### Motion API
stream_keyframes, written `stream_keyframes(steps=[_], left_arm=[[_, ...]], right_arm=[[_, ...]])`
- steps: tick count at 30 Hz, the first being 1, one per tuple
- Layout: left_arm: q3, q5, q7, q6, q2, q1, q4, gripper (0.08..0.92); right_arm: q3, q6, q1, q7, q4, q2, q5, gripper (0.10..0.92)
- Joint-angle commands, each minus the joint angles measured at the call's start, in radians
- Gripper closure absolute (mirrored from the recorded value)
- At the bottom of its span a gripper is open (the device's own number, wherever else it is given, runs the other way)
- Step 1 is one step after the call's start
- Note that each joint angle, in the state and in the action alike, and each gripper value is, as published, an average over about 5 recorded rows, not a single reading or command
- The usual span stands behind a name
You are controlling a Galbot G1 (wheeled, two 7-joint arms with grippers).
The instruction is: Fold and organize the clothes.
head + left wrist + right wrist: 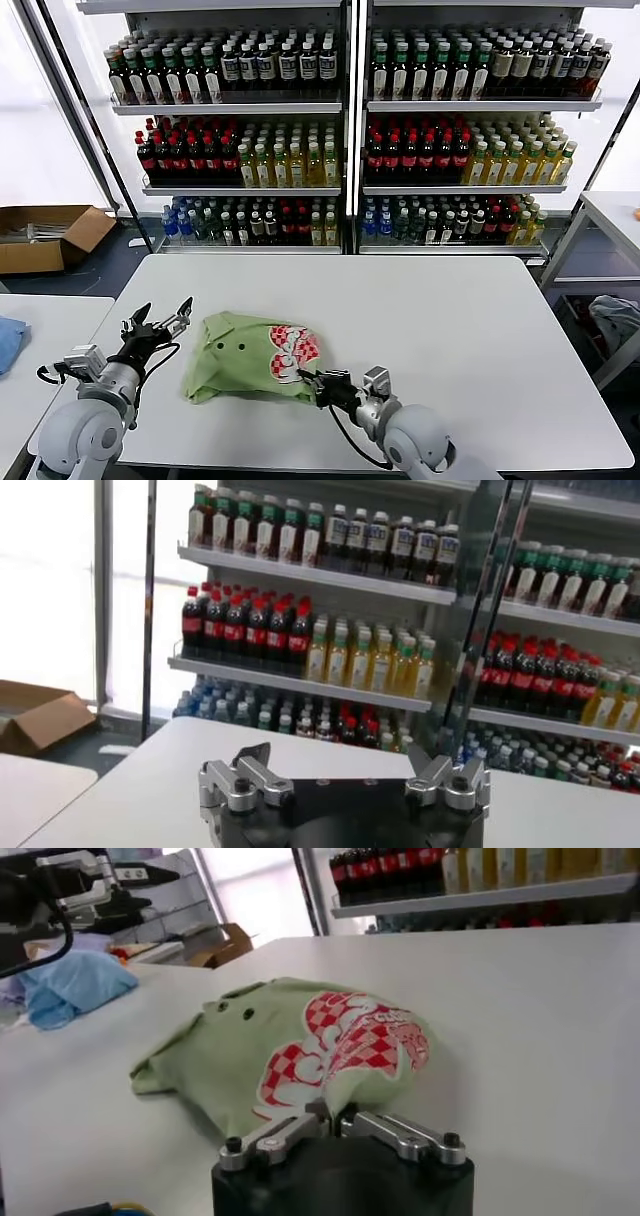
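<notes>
- The shirt (252, 358) lies bunched on the counter (450, 340), between my end effectors.
- My right end effector (318, 382) is nearer, pinched together on the shirt's near edge.
- My left end effector (160, 322) hovers spread apart beside its other end.

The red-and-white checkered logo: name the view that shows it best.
The right wrist view: the checkered logo faces that camera up close on the green shirt, just beyond the shut right gripper. The head view shows it smaller, from above. The left wrist view misses the shirt entirely.
</notes>
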Motion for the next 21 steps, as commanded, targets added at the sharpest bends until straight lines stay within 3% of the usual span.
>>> stream_keyframes(steps=[1, 7, 13, 21], left_arm=[[-0.014, -0.009, 0.016, -0.007, -0.005, 0.012, 0.011, 0.177], [0.003, -0.01, 0.016, -0.004, -0.014, 0.016, -0.004, 0.177], [0.015, -0.02, 0.01, -0.001, -0.021, 0.022, -0.019, 0.177], [0.017, -0.038, 0.004, 0.001, -0.02, 0.045, -0.036, 0.177]], right_arm=[[0.282, 0.034, -0.233, -0.072, 0.202, -0.241, -0.028, 0.897], [0.437, 0.058, -0.387, -0.085, 0.239, -0.368, -0.02, 0.897], [0.491, 0.084, -0.434, -0.013, 0.272, -0.336, -0.043, 0.889], [0.486, 0.117, -0.425, 0.085, 0.264, -0.284, -0.06, 0.69]])
